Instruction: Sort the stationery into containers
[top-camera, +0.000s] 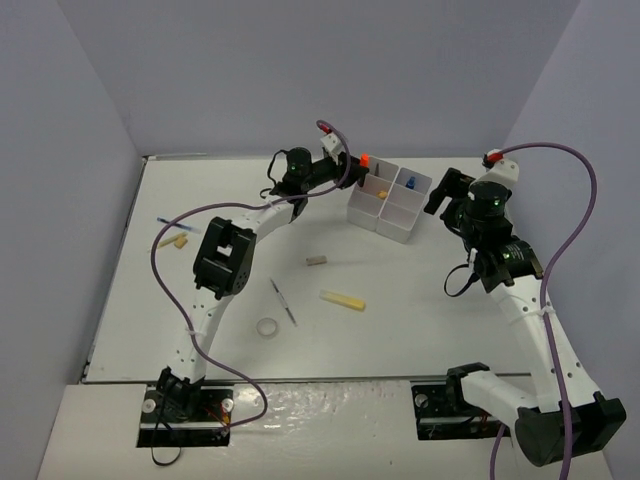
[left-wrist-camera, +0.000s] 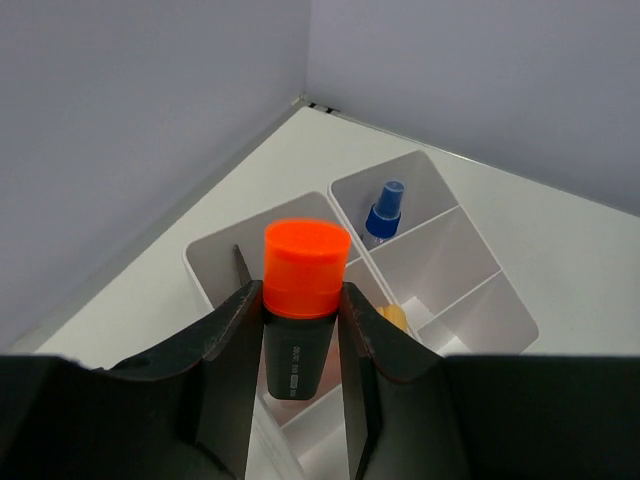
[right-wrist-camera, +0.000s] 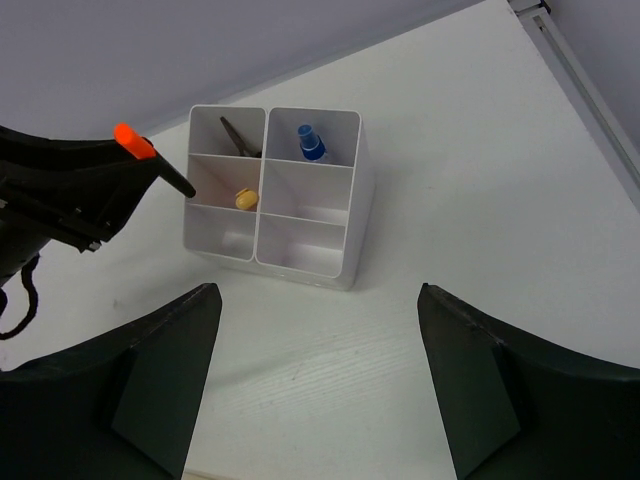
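Above the white tray (top-camera: 396, 229), already housing the blue-capped bottle (left-wrist-camera: 384, 210), the black marker (left-wrist-camera: 305, 265) was clenched by the left gripper (left-wrist-camera: 300, 305). The right gripper (right-wrist-camera: 315, 300) was spread empty beside the tray, and the yellow bar (top-camera: 343, 299) was left outside it.

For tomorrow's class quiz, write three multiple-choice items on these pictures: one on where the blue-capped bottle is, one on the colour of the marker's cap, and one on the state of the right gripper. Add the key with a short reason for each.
1. Where is the blue-capped bottle?
A. lying loose outside the tray
B. inside a compartment of the white tray
C. balanced across the tray's rim

2. The left gripper holds a marker. What colour is its cap?
A. blue
B. green
C. orange

3. What state is the right gripper in?
A. open and empty
B. shut on the bottle
C. shut on nothing

Key:
1 B, the bottle's blue cap shows within a corner compartment.
2 C, an orange cap stands up between the jaws in the left wrist view.
3 A, its jaws stand wide apart with nothing between them.
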